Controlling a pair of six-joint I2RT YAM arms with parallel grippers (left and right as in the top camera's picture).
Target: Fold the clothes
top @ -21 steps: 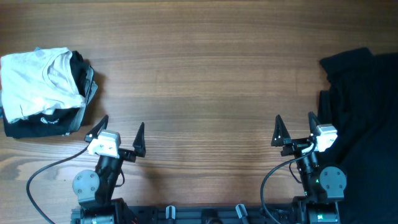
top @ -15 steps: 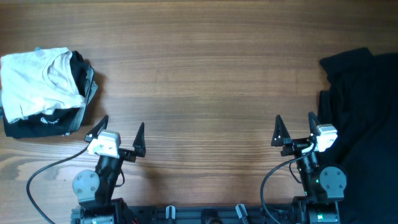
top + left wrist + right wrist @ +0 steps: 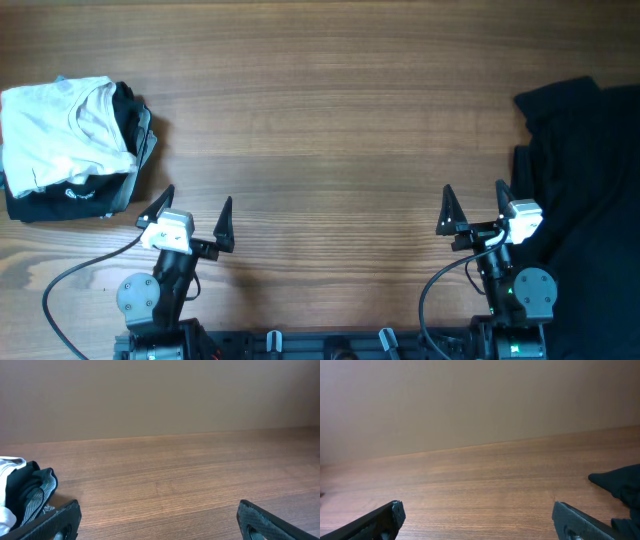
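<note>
Nothing has moved since the earlier frames: both arms sit parked at the near edge of the bench [image 3: 320, 120].

By my reading, folding has not begun. The T-shirt [image 3: 585, 190] lies in a rumpled, unspread heap against the right edge, running from near the far right corner down toward the near right corner. It would first have to be pulled out flat, then folded. A folded white garment [image 3: 65, 135] on a folded black one [image 3: 60, 203] rests at the left edge.

The right gripper [image 3: 473, 187] is spread wide and empty, with the T-shirt just beside its outer finger, though contact cannot be told. The left gripper [image 3: 198, 194], likewise spread and empty, is well apart from the T-shirt, nearer the folded pair.
</note>
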